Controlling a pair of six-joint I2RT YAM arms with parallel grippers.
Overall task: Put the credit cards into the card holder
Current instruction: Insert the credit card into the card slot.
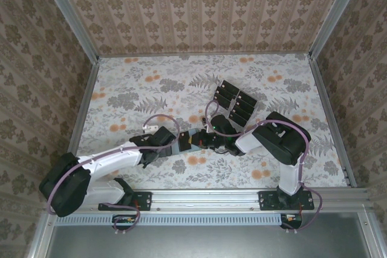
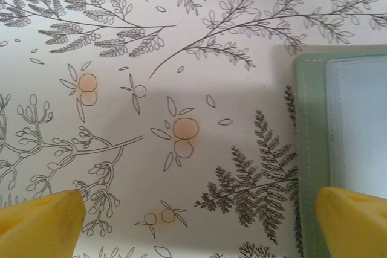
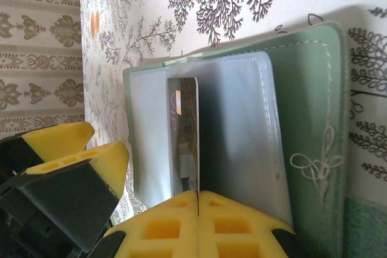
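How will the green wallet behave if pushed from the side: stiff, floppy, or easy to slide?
The wallet probably bends a little: its stitched cover looks soft and its clear sleeves look thin. Lying flat and open on the tablecloth, it would likely slide, not tip. It seems light, being so thin.

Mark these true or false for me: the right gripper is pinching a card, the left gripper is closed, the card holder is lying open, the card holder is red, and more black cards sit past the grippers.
The right gripper is shut on a card: true.
The left gripper is closed: false, its fingers stand wide apart.
The card holder lies open: true, clear sleeves show.
The card holder is red: false, it is sage green.
More black cards sit beyond the grippers: true, in two columns.
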